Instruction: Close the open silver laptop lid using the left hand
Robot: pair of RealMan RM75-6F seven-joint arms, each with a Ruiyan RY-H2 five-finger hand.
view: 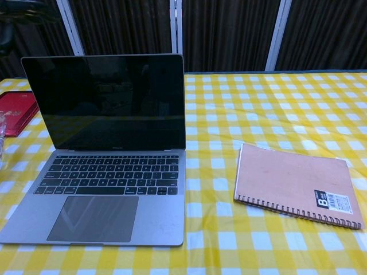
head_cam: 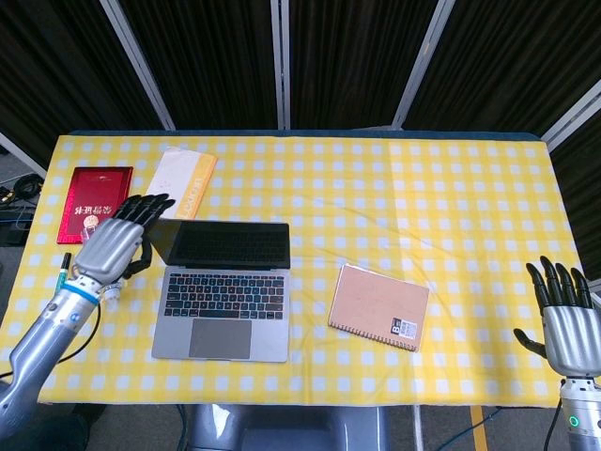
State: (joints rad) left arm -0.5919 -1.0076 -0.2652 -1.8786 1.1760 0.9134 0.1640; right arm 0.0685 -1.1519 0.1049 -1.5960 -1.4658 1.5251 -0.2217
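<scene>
The silver laptop (head_cam: 223,299) (view: 109,172) stands open on the yellow checked table, its dark screen (view: 106,102) upright and facing me. My left hand (head_cam: 117,242) is raised at the lid's left end, fingers stretched out and close together, tips near the lid's top left corner; contact with the lid cannot be made out. It holds nothing. A dark blur at the chest view's top left may be that hand. My right hand (head_cam: 566,322) hangs open off the table's near right corner, far from the laptop.
A brown spiral notebook (head_cam: 379,307) (view: 298,185) lies right of the laptop. Left of it are a red book (head_cam: 92,200), a cream envelope (head_cam: 178,182), a plastic bottle and a green marker (head_cam: 63,267), partly behind my left arm.
</scene>
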